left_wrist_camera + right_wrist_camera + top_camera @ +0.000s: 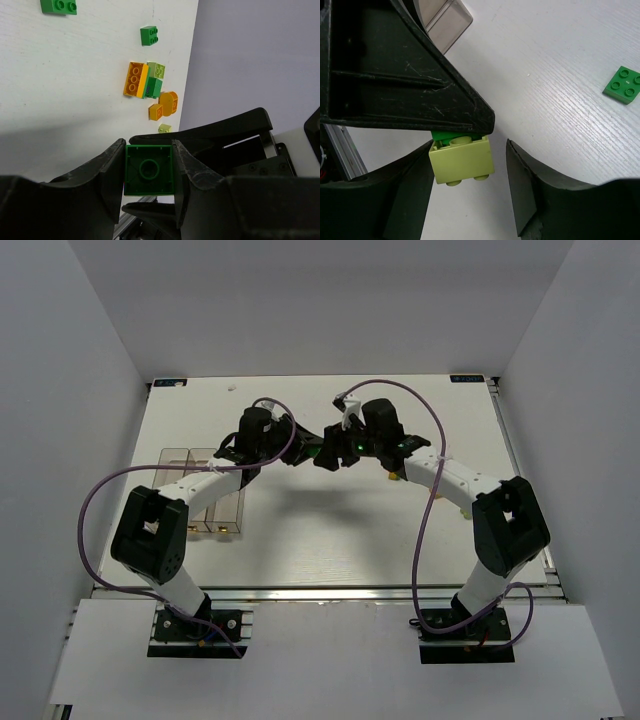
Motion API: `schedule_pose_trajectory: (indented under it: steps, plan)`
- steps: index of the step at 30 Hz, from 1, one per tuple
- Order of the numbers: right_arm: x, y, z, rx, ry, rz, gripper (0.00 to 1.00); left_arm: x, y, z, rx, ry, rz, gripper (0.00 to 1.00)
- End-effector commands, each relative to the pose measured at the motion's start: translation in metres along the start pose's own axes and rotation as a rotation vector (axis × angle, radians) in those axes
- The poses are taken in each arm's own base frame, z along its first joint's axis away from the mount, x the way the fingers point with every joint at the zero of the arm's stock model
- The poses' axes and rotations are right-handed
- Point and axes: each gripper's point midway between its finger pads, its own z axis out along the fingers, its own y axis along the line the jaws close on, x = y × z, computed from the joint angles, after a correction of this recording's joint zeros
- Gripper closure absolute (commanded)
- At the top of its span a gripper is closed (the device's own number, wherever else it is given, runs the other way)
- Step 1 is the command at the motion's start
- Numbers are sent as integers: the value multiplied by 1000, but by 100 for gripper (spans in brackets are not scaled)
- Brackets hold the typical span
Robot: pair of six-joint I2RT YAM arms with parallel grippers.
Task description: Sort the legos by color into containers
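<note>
Tight at the far centre, open nearer me.
My left gripper (pixel 149 170) and right gripper (pixel 467 165) sit nose to nose, crowding each other; loose legos (pixel 150 90) lie near them, the containers (pixel 222 518) under my left arm (pixel 200 477); bare table (pixel 330 530) between the arms is free.

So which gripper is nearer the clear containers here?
Left. The left gripper, clamping a dark green brick, sits just right of the containers' far end. The right gripper is farther right, facing the left one.
</note>
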Motion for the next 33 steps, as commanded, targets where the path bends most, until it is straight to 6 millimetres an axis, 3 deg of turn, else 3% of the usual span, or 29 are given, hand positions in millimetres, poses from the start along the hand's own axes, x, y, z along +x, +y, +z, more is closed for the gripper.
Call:
schedule_pose_trajectory:
  steps: [1,9,12,13,16,19,26,33]
  plan:
    - [-32,8,-2,-20,-82,-70,39,0,-25,-14,71,-10,28,97]
    - [-36,16,-4,-72,-111,-136,45,0,-21,-11,56,-3,25,97]
    - [-35,19,-4,-97,-113,-162,64,0,-19,-9,51,-3,22,97]
    - [-35,21,-4,-110,-111,-165,79,0,-19,-9,50,-2,21,97]
    - [-30,22,-4,-133,-97,-172,100,-5,-19,-10,36,-16,29,97]
    - [-24,21,-8,-136,-89,-185,100,-18,-14,-16,10,-47,37,97]
    - [-11,19,-18,-149,-72,-204,100,-72,-1,-46,-20,-172,23,100]
    - [-5,20,-21,-163,-56,-219,100,-97,17,-78,-113,-236,27,100]
